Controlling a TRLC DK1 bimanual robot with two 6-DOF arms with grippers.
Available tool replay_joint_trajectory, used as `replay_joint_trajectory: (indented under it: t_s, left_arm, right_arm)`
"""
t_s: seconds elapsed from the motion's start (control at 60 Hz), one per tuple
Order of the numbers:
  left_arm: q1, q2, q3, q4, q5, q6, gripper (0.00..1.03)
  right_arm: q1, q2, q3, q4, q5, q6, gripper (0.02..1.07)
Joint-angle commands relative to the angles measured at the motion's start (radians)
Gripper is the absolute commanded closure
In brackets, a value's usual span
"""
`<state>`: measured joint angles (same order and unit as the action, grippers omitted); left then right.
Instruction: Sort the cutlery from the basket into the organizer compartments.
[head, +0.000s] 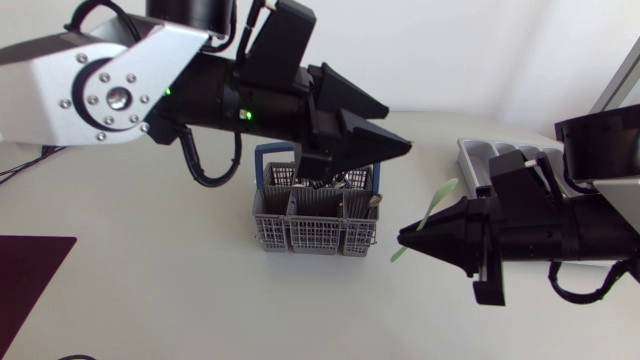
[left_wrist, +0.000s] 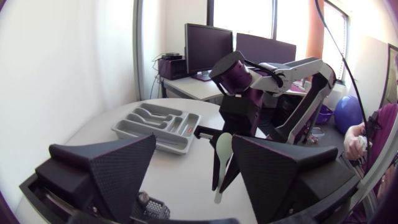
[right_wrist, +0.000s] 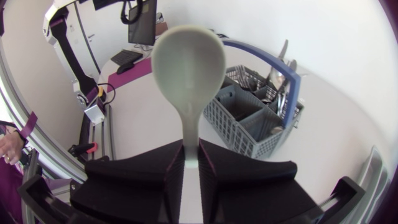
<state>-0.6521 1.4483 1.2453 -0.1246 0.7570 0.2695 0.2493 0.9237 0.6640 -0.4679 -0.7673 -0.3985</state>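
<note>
The grey basket (head: 315, 225) with a blue handle stands mid-table and holds several metal cutlery pieces (right_wrist: 277, 87) in its rear compartments. My left gripper (head: 398, 130) hovers high above the basket's back right corner. Its fingers are open (left_wrist: 194, 140) with nothing between them, and the basket rim (left_wrist: 149, 208) shows beneath them. My right gripper (head: 410, 238), to the right of the basket, is shut on the handle of a pale green spoon (head: 430, 215). The spoon's bowl (right_wrist: 189, 62) sticks out past the fingertips (right_wrist: 200, 155). The grey organizer (head: 490, 155) lies at the back right, its compartments visible (left_wrist: 158, 124).
A dark red mat (head: 30, 270) lies at the front left edge of the table. My right arm's black body (head: 560, 230) covers part of the organizer in the head view. White tabletop shows in front of the basket.
</note>
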Motion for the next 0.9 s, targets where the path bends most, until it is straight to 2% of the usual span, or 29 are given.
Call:
replay_joint_trajectory:
  t_s: [0.0, 0.15, 0.333, 0.45, 0.633, 0.883]
  left_arm:
    - [0.019, -0.020, 0.049, -0.058, -0.030, 0.023, 0.14]
    - [0.009, -0.029, 0.048, -0.188, -0.148, 0.158, 0.14]
    - [0.023, -0.051, 0.006, -0.227, -0.211, 0.208, 0.14]
    - [-0.011, -0.051, -0.007, -0.248, -0.331, 0.257, 0.14]
    - [-0.077, -0.028, -0.024, -0.256, -0.487, 0.292, 0.15]
    - [-0.142, 0.032, -0.017, -0.257, -0.621, 0.293, 0.15]
  right_arm:
    - [-0.082, 0.041, 0.036, -0.049, -0.017, -0.132, 0.99]
    - [-0.212, 0.095, 0.083, -0.166, -0.017, -0.333, 0.99]
    - [-0.334, 0.152, 0.141, -0.279, -0.009, -0.522, 0.99]
    - [-0.410, 0.175, 0.167, -0.321, 0.014, -0.629, 0.99]
    - [-0.533, 0.236, 0.203, -0.322, 0.091, -0.801, 0.99]
    - [-0.699, 0.339, 0.236, -0.302, 0.166, -1.028, 0.99]
